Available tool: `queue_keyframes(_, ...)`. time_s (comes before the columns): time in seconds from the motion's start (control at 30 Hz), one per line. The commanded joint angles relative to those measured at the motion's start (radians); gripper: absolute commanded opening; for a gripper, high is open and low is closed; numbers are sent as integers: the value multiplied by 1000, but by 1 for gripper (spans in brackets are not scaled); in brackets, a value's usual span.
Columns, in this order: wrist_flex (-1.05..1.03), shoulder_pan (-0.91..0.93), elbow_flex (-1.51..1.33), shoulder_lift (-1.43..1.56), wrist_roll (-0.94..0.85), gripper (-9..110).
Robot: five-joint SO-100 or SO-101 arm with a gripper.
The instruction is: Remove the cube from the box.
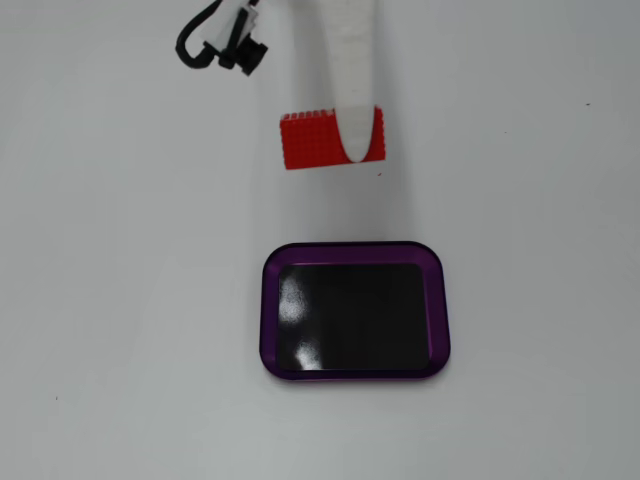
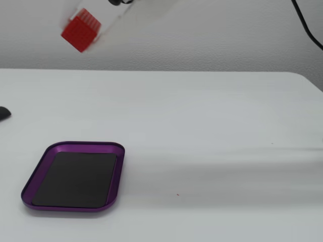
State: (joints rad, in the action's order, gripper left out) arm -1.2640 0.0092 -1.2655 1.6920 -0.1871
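Red and bumpy, the cube (image 1: 315,140) hangs high in the air, clear of the counter (image 1: 520,300), tilted in a fixed view (image 2: 81,30) against the pale wall. My claw (image 1: 354,140) is clenched on it; one white finger (image 1: 352,70) crosses its right part from the far edge in the top-down fixed view. Nearer in that view, well apart, the box (image 1: 270,300) lies flat on the counter, purple rim glossy, black bottom bare. Beside my arm, a black cable (image 1: 205,40) loops at far left.
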Motion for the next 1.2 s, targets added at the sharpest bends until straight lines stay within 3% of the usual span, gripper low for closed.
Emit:
queue_keyframes(0.0, 89, -6, -229, 107, -5, 0)
queue_keyframes(0.2, 267, -11, -591, 230, 3, 0)
queue_keyframes(0.47, 440, -9, -856, 278, -3, 0)
queue_keyframes(1.17, 637, 3, -1031, 267, -3, 1)
